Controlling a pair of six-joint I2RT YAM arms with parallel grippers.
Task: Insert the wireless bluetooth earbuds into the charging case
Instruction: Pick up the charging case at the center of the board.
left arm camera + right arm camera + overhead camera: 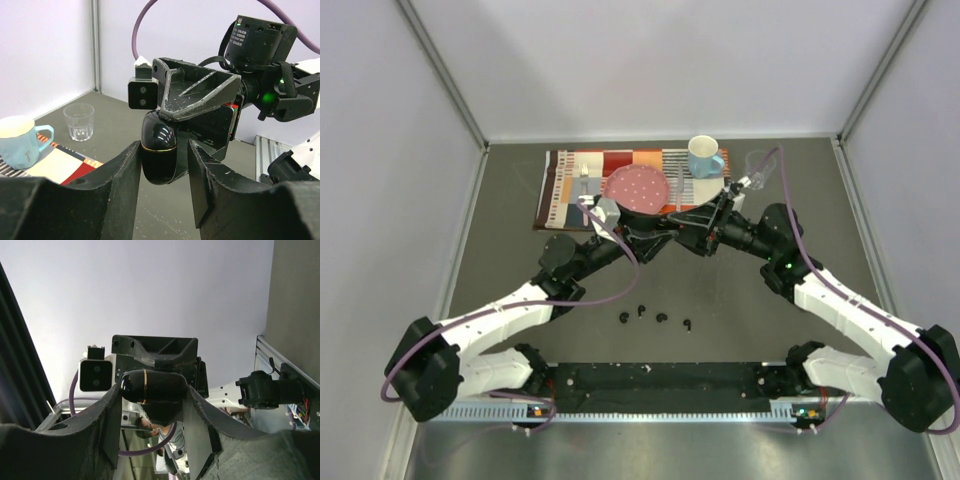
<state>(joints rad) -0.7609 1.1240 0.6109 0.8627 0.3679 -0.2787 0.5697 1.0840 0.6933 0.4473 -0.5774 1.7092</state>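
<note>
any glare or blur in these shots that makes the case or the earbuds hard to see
Left wrist view: bright reflections streak the glossy charging case, and the near fingers are dark and soft. Right wrist view: a small highlight on the case, which stands dark against the other black gripper. Top view: even light, but the earbuds are tiny specks without detail.
</note>
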